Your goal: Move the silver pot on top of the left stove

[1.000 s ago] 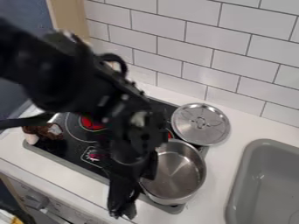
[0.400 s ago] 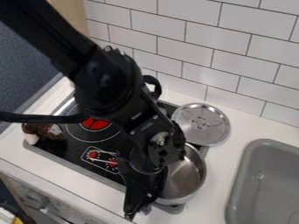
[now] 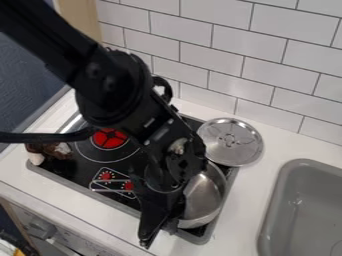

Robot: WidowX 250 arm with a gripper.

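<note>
Hand: at silver pot, grip unclear
Pot: newly tipped, slightly leftward
Left burner: not reached

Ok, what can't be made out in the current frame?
All in the camera view:
- Left side of the pot, and any contact there: behind the end effector.
- Middle part of the stove: behind the arm.
- Far side of the sink: cut off by the right edge.
- Brown-and-white item: too small to name.
</note>
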